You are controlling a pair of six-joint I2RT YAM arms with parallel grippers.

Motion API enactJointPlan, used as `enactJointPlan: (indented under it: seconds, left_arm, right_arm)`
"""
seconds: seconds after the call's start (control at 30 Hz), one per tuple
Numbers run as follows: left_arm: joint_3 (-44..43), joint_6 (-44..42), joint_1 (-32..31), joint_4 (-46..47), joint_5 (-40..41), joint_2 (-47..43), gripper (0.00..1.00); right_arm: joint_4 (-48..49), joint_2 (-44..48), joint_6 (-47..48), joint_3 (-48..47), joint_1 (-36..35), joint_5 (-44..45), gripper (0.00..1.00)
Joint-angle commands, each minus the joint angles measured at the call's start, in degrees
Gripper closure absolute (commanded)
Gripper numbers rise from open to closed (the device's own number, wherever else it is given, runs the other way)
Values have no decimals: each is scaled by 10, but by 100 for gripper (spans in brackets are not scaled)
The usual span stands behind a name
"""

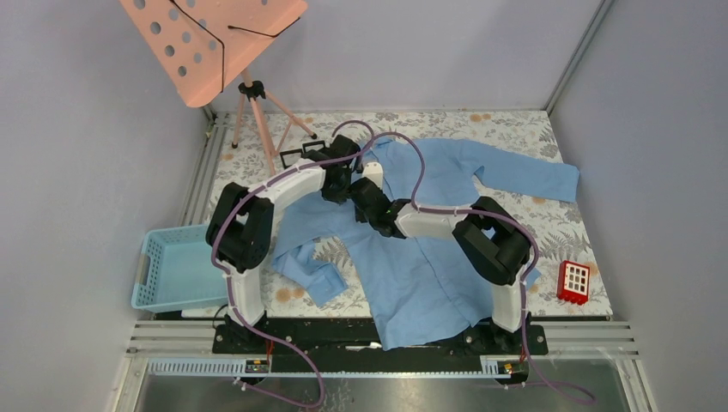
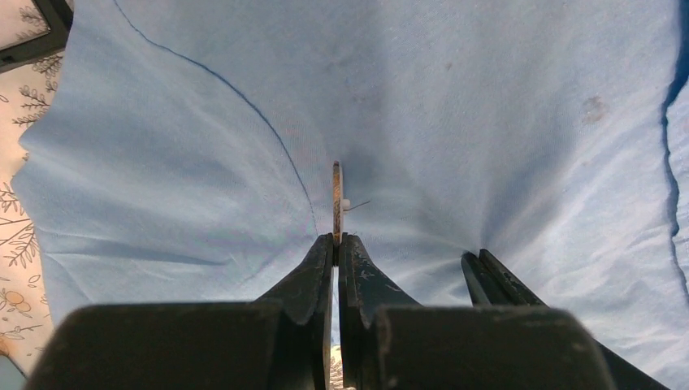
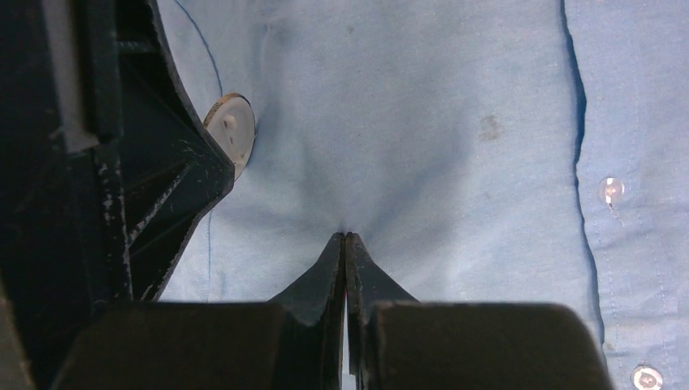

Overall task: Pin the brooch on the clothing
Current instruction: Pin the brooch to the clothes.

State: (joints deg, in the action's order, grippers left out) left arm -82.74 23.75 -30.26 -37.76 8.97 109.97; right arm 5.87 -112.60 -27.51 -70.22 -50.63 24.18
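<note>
We see the shirt (image 1: 429, 283) spread across the counter (image 1: 562, 227). Our right hand (image 3: 345, 237) pinches a fold of its chest. At its 10 o'clock, our left hand (image 2: 336, 240) clamps the round brooch (image 2: 337, 199) edge-on against the cloth.

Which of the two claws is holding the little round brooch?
The left gripper: it is shut on the edge of the round brooch. The right gripper beside it pinches only the blue shirt fabric.

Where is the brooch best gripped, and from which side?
Its rim, pinched across the two flat faces, coming in edge-on. The brooch is a thin disc with a pin sticking out of one face; the left tool holds it so.
</note>
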Motion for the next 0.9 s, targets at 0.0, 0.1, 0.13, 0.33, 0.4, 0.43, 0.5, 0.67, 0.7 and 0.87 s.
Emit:
enactJointPlan:
  seconds: [0.0,0.1,0.13,0.33,0.4,0.43,0.5,0.67,0.7,0.87]
  left_arm:
    - [8,0,-16,16,-3,-4,100]
    - [1,-1,-23,7,3,6,100]
    - [-1,-2,-25,5,0,7,100]
    - [-3,-5,-32,6,2,9,100]
    - [-6,-5,-32,3,0,12,100]
    - [-7,-6,-32,2,-2,13,100]
    - [-9,-7,-33,2,-5,14,100]
    - [-11,-10,-35,1,-6,20,100]
    - [-12,-10,-35,1,-9,20,100]
    - [-12,-12,-36,6,-14,17,100]
  right_arm:
    - [57,47,-8,23,-5,12,100]
    - [90,58,-9,48,-5,7,100]
    - [101,61,-10,55,-5,3,100]
    - [151,72,-6,84,-5,-26,100]
    - [163,74,-5,89,-5,-36,100]
    - [168,74,-3,90,-5,-41,100]
    - [176,73,0,92,-5,-50,100]
    - [192,77,1,102,-6,-61,100]
    - [193,76,2,101,-5,-64,100]
    - [195,72,5,100,-5,-84,100]
